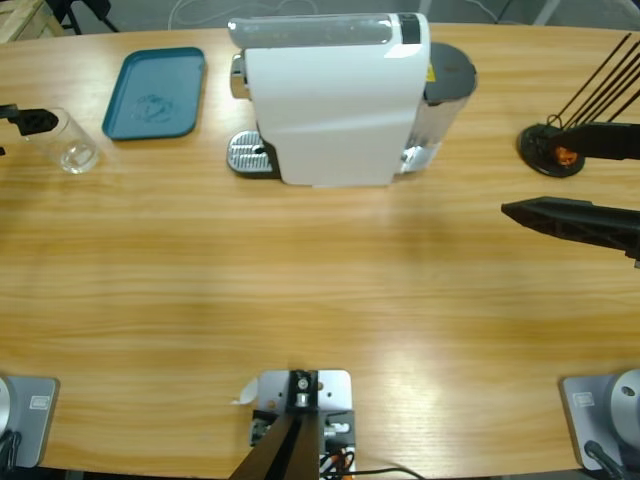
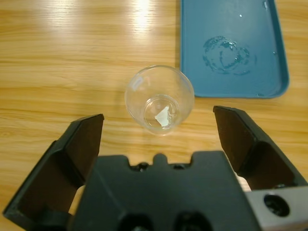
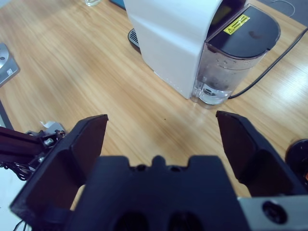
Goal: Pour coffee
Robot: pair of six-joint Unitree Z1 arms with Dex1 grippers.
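Hovering released left end effector (image 2: 159,126) over clear cup (image 2: 160,99) at tray's (image 2: 269,57) 8 o'clock, needing centred straddling before clenching gently; right end effector (image 3: 161,137) idling released.

Both grippers' jaws wide apart, empty.

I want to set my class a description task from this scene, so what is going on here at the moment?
Nothing is held yet. The left gripper hangs open over a clear plastic cup that stands on the wooden table beside a blue tray; the cup looks empty of coffee. The right gripper, also open, points toward the white coffee machine from a distance. The machine's drip tray has no cup on it.
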